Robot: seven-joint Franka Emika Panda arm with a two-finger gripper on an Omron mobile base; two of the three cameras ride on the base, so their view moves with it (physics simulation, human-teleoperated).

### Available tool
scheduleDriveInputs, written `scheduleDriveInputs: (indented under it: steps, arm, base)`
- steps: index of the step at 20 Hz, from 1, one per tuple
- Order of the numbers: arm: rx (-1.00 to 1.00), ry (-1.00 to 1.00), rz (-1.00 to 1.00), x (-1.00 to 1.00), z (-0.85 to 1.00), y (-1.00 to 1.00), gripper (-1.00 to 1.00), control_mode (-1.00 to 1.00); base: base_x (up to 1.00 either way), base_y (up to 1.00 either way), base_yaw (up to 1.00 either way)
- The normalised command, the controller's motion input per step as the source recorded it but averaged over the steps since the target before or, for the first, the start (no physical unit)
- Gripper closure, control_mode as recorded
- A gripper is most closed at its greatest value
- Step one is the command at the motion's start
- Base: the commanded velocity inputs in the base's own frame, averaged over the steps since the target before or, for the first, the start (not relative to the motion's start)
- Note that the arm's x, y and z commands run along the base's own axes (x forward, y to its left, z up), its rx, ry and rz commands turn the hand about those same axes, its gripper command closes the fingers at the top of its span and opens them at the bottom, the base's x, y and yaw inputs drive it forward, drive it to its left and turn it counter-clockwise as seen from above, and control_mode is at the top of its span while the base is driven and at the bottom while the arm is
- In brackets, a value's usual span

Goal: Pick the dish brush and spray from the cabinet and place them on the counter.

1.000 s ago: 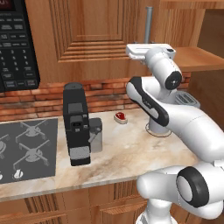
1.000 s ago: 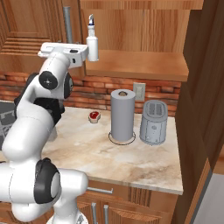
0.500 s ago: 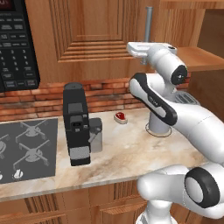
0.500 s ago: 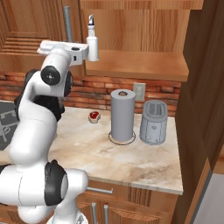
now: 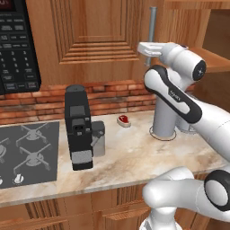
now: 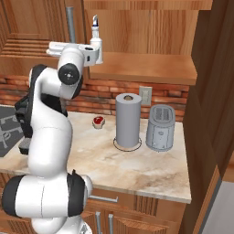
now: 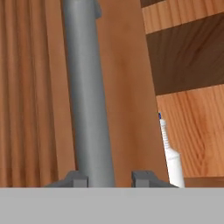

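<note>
My gripper [image 7: 109, 177] is up at the cabinet [image 5: 96, 40], its two tips on either side of the grey door handle [image 7: 85, 92]; I cannot tell whether they clamp it. The spray [image 6: 95, 37] stands upright on the shelf [image 6: 146, 67] just beyond the hand, above the counter [image 6: 137, 160] with its paper towel roll [image 6: 128, 119].

- Brown panelled wood on the cabinet [image 5: 94, 40], with a grey metal bar handle [image 7: 87, 96].
- White body, blue-tipped nozzle on the spray [image 6: 96, 39].
- Beige-pink marbling across the counter [image 6: 137, 167].
- Grey paper towel roll [image 6: 128, 119], grey toaster [image 6: 160, 128] to its right.
- Black coffee machine [image 5: 77, 128] at left.
- Red-brown brick backsplash [image 5: 112, 92] at the far wall.
</note>
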Motion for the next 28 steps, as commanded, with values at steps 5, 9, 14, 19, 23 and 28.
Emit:
scheduleDriveInputs:
  steps: [5,9,14,19,23,28]
  arm:
    - [0.00,0.00,0.00,0.31,-0.26,0.35,1.00,-1.00]
    - [0.00,0.00,0.00,0.30,-0.27,0.49,1.00,-1.00]
    - [0.00,0.00,-0.02,0.28,-0.23,0.54,1.00,-1.00]
    - [0.00,-0.02,-0.04,0.34,-0.15,0.46,1.00,-1.00]
    - [0.00,0.01,-0.05,0.22,-0.06,0.37,1.00,-1.00]
    - [-0.03,0.17,-0.05,-0.06,0.00,0.11,1.00,-1.00]
  base:
    - [0.00,0.00,0.00]
    - [0.00,0.00,0.00]
    - [0.00,0.00,0.00]
    - [0.00,0.00,0.00]
    - [0.00,0.00,0.00]
    - [0.00,0.00,0.00]
